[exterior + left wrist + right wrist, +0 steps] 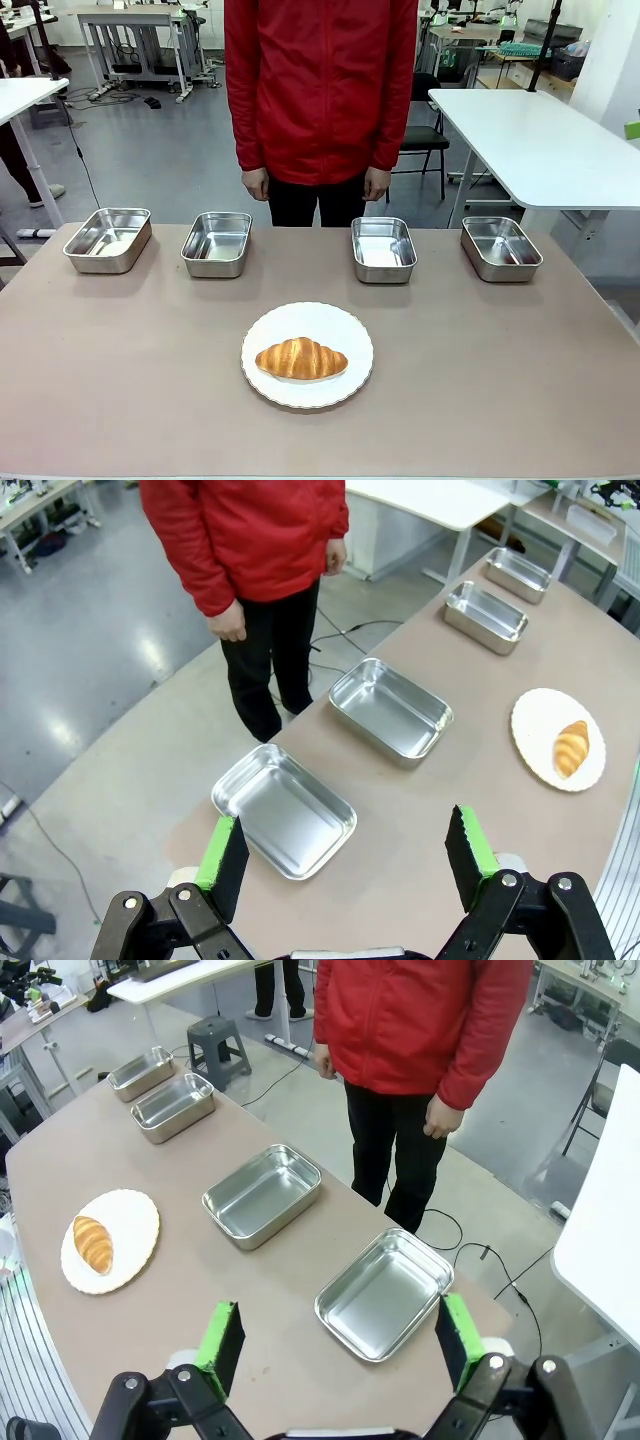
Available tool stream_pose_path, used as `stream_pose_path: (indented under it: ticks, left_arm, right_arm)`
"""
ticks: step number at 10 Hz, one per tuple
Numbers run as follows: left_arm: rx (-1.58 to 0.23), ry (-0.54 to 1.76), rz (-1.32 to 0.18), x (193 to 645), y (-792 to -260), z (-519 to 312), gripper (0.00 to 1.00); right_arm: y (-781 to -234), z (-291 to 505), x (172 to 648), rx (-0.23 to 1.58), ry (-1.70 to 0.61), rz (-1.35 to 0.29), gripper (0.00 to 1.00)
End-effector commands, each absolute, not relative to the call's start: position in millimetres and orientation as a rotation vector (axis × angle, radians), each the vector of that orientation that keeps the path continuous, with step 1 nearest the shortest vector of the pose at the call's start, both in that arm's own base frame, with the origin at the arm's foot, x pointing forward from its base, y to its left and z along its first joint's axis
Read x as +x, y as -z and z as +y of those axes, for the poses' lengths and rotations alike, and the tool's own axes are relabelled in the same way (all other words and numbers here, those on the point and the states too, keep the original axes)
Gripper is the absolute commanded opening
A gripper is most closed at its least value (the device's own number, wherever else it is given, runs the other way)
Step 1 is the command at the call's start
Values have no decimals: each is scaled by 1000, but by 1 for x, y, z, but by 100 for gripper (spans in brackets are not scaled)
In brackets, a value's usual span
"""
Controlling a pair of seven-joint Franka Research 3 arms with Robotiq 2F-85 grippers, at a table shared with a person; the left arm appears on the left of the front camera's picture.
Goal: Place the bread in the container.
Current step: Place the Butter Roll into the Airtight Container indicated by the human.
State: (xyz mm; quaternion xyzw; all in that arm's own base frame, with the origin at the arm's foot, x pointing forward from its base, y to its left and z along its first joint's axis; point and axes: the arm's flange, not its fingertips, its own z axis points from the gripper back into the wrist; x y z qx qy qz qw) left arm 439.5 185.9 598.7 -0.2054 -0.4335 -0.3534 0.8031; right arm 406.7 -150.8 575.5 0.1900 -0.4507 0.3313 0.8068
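The bread, a golden-brown croissant (301, 358), lies on a round white plate (345, 326) at the table's near middle; it also appears as the croissant (571, 748) and croissant (93, 1243) in the wrist views. Several steel containers stand in a row along the far edge: (108, 240), (217, 243), (383, 249), (500, 248). My left gripper (345, 860) hangs open high above the near left side of the table. My right gripper (340, 1345) hangs open high above the near right side of the table. Nothing is between either pair of fingers.
A person in a red jacket (320, 90) stands at the far side behind the pans, hands (256, 184) down at the sides. The brown table (500, 380) has bare room around the plate. A white table (540, 140) stands at the back right.
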Motion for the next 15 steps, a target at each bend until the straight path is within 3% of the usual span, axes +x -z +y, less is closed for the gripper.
stream_pose_path:
  ticks: [1,15]
  left_arm:
    - [-434,751,-911,436,-598,181,100]
    - [-440,757,-929,439,-599,186,100]
  right_arm:
    - [-574,-153,404,415,-709,-1005,100]
    - [-576,-151,407,407,-709,-964,100]
